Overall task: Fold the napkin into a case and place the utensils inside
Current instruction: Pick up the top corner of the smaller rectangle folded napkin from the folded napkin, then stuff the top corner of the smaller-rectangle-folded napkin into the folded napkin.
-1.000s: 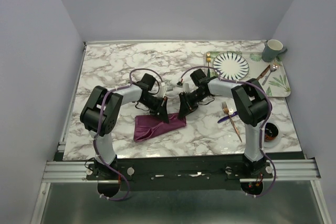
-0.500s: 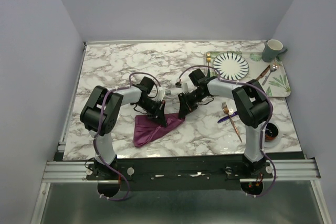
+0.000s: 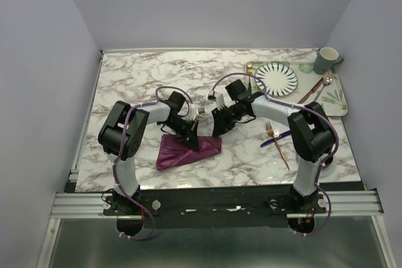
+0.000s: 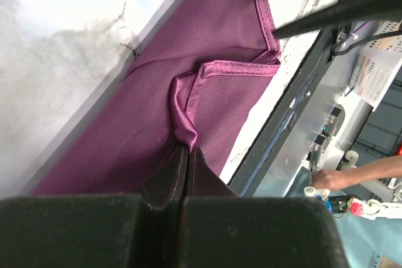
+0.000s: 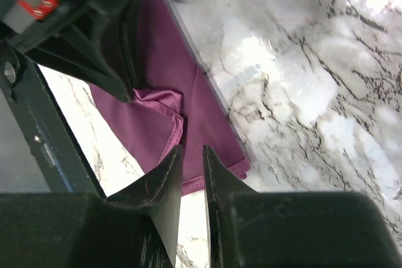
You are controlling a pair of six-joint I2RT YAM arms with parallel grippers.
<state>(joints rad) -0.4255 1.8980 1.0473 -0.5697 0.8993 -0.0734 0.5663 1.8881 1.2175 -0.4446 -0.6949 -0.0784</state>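
- The napkin [image 3: 187,152] lies as a rumpled, partly folded plum-purple patch on the marble table [image 3: 144,80]. It is near the front edge, between the two arms and a little to the left of centre.
- The left gripper [image 3: 194,142] is down on the napkin's upper right part. Its wrist view shows the fingers [image 4: 169,174] pressed together, pinching a raised fold of the hemmed edge. The rest of the cloth spreads flat away from the tips.
- The right gripper [image 3: 217,132] hangs just beside the left one, over the napkin's right-hand corner. Its fingers stand a narrow gap apart, and nothing shows between them.
- In the right wrist view the hemmed corner and the pinched fold lie directly beyond those tips. Whether the tips touch the cloth is hard to tell from this angle.
- The copper fork [image 3: 280,147] and the dark blue knife [image 3: 271,142] lie crossed on the bare table, to the right of the napkin and well apart from it, with neither gripper on them.
- At the far right corner a tray [image 3: 333,101] holds a striped plate [image 3: 276,78], with a grey-green mug [image 3: 325,61] at its far right corner.
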